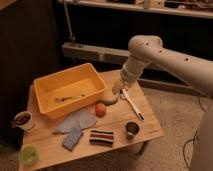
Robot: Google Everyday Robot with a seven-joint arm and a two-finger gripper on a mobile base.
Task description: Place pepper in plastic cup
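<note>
The green pepper lies on the wooden table, just right of the yellow bin's front corner and touching an orange ball-like fruit. The pale-green plastic cup stands at the table's front left corner, far from the pepper. My gripper hangs at the end of the white arm, just above and to the right of the pepper, beside the bin's right corner. It holds nothing that I can see.
A yellow bin with a utensil inside fills the table's back left. A white cup stands at the left edge and a metal cup at the front right. A white utensil, a grey cloth, a blue sponge and a striped block lie nearby.
</note>
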